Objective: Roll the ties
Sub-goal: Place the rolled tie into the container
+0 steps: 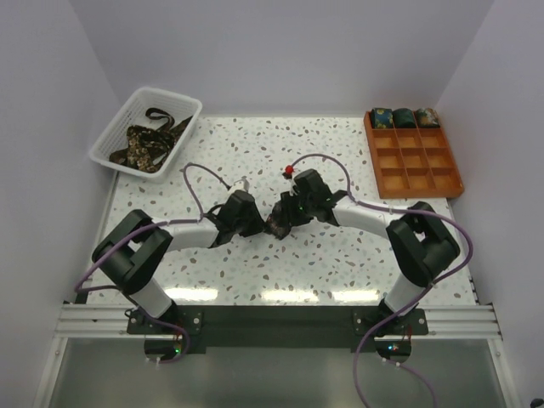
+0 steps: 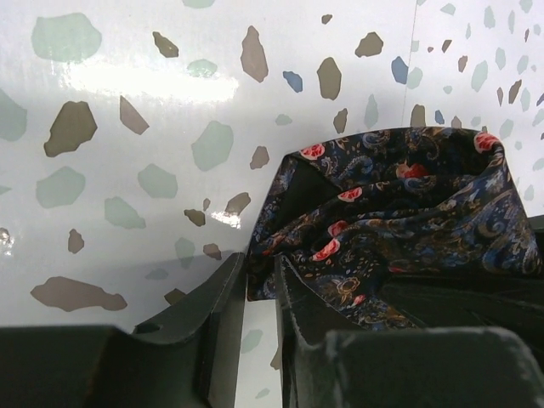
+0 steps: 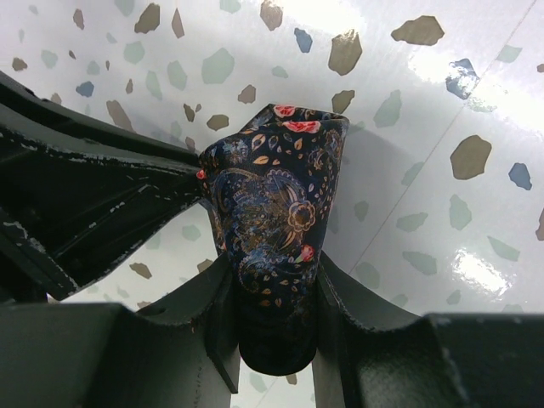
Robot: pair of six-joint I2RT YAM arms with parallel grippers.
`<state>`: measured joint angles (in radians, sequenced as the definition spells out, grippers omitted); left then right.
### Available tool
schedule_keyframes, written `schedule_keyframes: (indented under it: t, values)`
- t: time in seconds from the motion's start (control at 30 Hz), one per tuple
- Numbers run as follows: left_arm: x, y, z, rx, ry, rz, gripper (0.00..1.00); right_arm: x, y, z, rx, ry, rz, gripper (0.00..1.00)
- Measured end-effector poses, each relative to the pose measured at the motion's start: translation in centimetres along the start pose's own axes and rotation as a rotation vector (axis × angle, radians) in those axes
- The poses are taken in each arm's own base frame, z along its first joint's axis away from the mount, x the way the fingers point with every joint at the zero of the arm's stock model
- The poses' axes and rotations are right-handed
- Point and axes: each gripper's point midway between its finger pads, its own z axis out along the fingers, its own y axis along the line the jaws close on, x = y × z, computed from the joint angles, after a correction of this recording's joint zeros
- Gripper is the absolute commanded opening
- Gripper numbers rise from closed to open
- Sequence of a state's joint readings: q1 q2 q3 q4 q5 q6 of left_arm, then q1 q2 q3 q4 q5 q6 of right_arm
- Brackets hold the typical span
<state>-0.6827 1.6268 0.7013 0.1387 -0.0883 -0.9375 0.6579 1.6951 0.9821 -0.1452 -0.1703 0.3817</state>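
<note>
A dark floral tie (image 1: 278, 225) is bunched into a loose roll at the table's middle, between both grippers. My right gripper (image 1: 287, 218) is shut on the roll, which fills its jaws in the right wrist view (image 3: 276, 195). My left gripper (image 1: 262, 223) is nearly closed and pinches a lower edge of the same tie (image 2: 399, 212) between its fingertips (image 2: 234, 280). The left gripper's black fingers (image 3: 85, 195) touch the roll's left side in the right wrist view. More unrolled ties (image 1: 149, 144) lie in the basket. Three rolled ties (image 1: 405, 117) sit in the tray's back row.
The white mesh basket (image 1: 115, 136) stands at the back left. The orange gridded tray (image 1: 416, 174) stands at the back right, its other compartments bare. Purple cables loop over both arms. White walls close in the speckled table (image 1: 255, 280).
</note>
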Motion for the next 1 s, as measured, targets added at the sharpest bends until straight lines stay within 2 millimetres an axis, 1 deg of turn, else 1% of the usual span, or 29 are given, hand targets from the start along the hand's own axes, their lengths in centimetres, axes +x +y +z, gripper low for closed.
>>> schedule_keyframes:
  t: [0.13,0.3,0.4,0.5,0.63,1.0]
  values:
    - [0.1,-0.1,0.1,0.008,0.006,0.007,0.24,-0.3,-0.5,0.2,-0.008,-0.021,0.073,0.00]
    - [0.4,-0.2,0.1,0.014,0.014,0.008,0.17,-0.2,-1.2,0.3,-0.024,-0.044,0.175,0.00]
    - [0.5,-0.3,0.3,0.021,0.017,0.010,0.12,-0.5,-1.1,0.4,-0.040,-0.060,0.215,0.00]
    - [0.6,-0.5,0.4,0.029,0.019,0.009,0.10,-0.6,-0.8,0.4,-0.055,-0.068,0.235,0.00]
    - [0.6,-0.5,0.5,0.032,0.019,0.009,0.00,-0.7,-0.8,0.4,-0.056,-0.073,0.245,0.00]
    - [0.8,-0.8,0.5,0.042,0.019,0.012,0.00,-1.0,-1.3,0.4,-0.027,-0.110,0.281,0.00]
